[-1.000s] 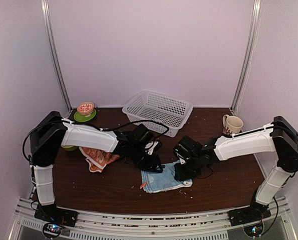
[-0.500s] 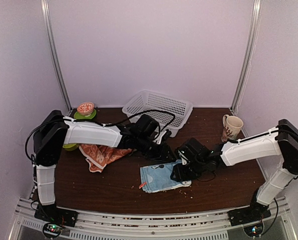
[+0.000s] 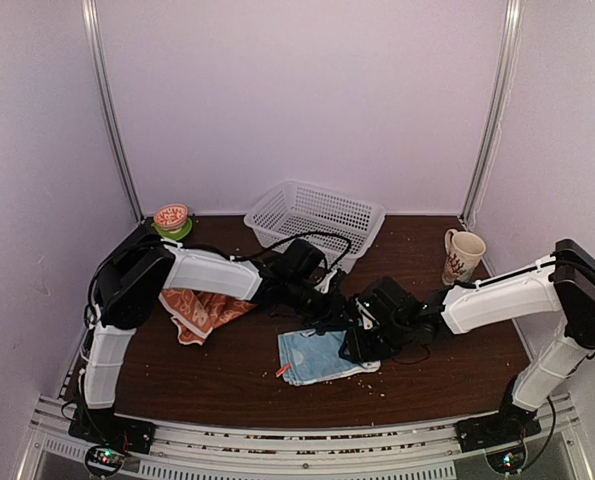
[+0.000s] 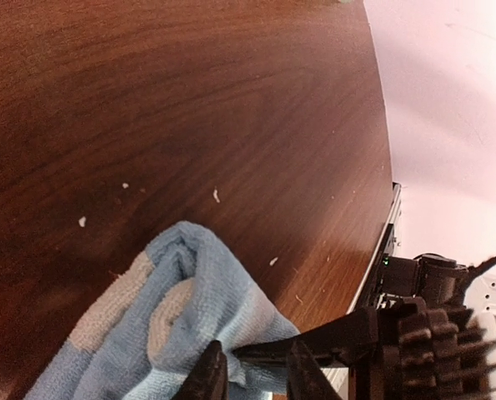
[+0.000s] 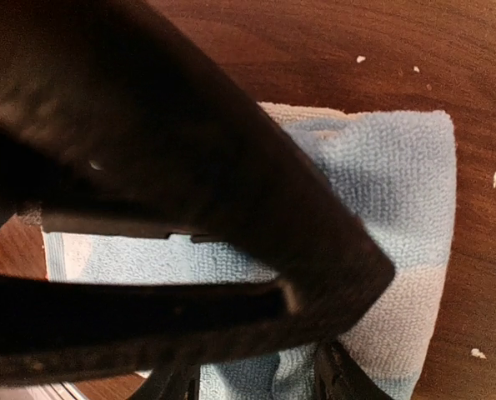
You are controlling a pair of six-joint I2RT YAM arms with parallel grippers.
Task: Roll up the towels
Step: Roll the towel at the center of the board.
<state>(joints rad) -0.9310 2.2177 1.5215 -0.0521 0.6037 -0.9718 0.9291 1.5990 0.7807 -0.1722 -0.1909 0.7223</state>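
Observation:
The light blue towel (image 3: 312, 360) lies at the table's front middle, with its far edge bunched into a fold (image 4: 172, 317). My left gripper (image 3: 342, 318) is at that far right edge, its fingers (image 4: 210, 377) closing on the fold. My right gripper (image 3: 355, 345) sits right beside it over the towel's right side (image 5: 398, 208), jaws apart, gripping nothing. One of its fingers (image 4: 323, 343) crosses under the left gripper (image 4: 254, 379). The left gripper's dark body fills most of the right wrist view. The orange-red towel (image 3: 202, 310) lies crumpled to the left, untouched.
A white mesh basket (image 3: 317, 215) stands at the back centre. A patterned mug (image 3: 464, 250) is at the right, and a small bowl on a green plate (image 3: 171, 218) sits at the back left. Crumbs dot the brown table (image 3: 227, 380).
My left gripper moved from the middle of the blue towel's far edge to its far right edge and closed a little. My right gripper's jaws widened, and the towel's far edge bunched up.

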